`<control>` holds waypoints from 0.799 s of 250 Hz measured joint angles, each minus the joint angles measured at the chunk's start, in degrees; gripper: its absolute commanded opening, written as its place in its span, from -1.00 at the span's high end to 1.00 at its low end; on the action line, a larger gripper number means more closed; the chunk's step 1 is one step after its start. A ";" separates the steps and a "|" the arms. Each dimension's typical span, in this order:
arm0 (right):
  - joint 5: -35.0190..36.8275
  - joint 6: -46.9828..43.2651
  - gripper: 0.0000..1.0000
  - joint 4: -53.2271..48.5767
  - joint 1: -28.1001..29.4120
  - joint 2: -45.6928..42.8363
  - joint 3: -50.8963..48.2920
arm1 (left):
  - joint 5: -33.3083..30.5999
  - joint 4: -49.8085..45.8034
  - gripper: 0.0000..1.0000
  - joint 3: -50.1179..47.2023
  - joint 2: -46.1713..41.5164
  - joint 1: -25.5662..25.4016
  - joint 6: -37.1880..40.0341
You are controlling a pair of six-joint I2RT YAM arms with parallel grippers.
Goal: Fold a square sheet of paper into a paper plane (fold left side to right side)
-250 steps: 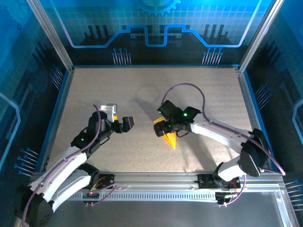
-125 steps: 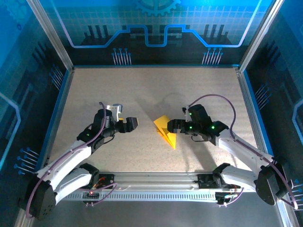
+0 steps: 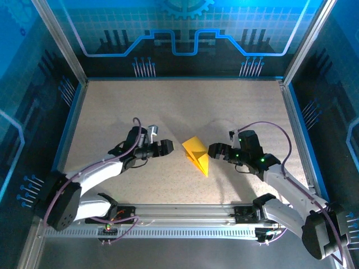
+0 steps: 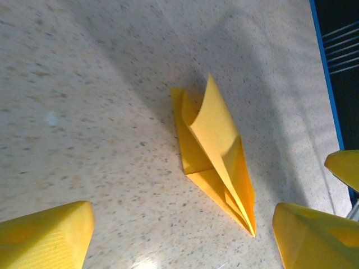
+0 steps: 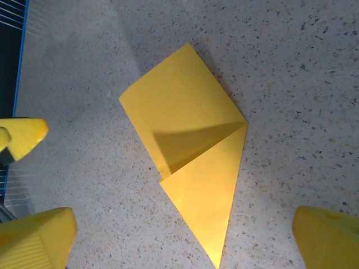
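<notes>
Squarely between the two grippers: a yellow sheet of paper, folded into a kite-like wedge. Lies on the speckled table, in the near half and about midway across. Points its narrow tip toward the near edge, with the broad end toward the far side. Shows a diagonal crease across the middle in the right wrist view, with one layer casting a shadow on the one below. Seen from the left wrist, has one flap standing up off the rest while the tip lies flat. Touched by neither gripper.

Just to its left, level with the broad end: the left gripper, low over the table and aimed at the paper. Wide open, with fingers set at opposite lower corners of the wrist view. Nothing held.

Just to its right, facing back the other way: the right gripper, close to the paper's edge yet apart from it. Likewise spread wide, fingers far apart. Nothing gripped.
</notes>
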 measured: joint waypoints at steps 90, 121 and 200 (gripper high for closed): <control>-0.83 0.17 -0.99 1.33 -0.13 0.15 -0.31 | -3.61 13.70 -0.47 2.12 14.97 -8.59 -13.46; -0.81 0.15 -0.99 1.33 -0.17 0.42 -0.31 | -5.38 17.07 -0.38 3.19 18.91 -10.95 -17.68; -0.81 0.15 -0.99 1.31 -0.55 0.42 -0.31 | -7.21 22.29 -0.17 6.91 25.46 -12.13 -22.82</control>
